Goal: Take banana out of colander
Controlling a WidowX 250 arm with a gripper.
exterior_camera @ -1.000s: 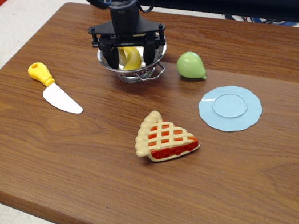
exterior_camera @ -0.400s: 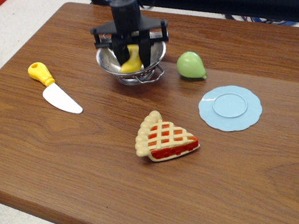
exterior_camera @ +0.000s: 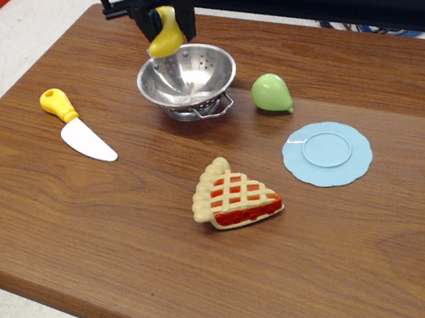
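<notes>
The gripper (exterior_camera: pixel 164 21) is cut off by the top edge; only its lower part shows. Its jaws pinch the banana (exterior_camera: pixel 165 40), whose upper end is hidden between them. The banana hangs above the rear-left rim of the colander (exterior_camera: pixel 186 77), clear of it. The colander stands on the table (exterior_camera: pixel 84 223).

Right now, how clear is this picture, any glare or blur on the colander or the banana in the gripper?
In the observation.image view, the colander is sharp, with bright reflections on its steel inner wall. The banana, shut in the gripper, looks slightly soft, and the dark gripper shows little detail. Tabletop lighting is even with faint shadows.
</notes>
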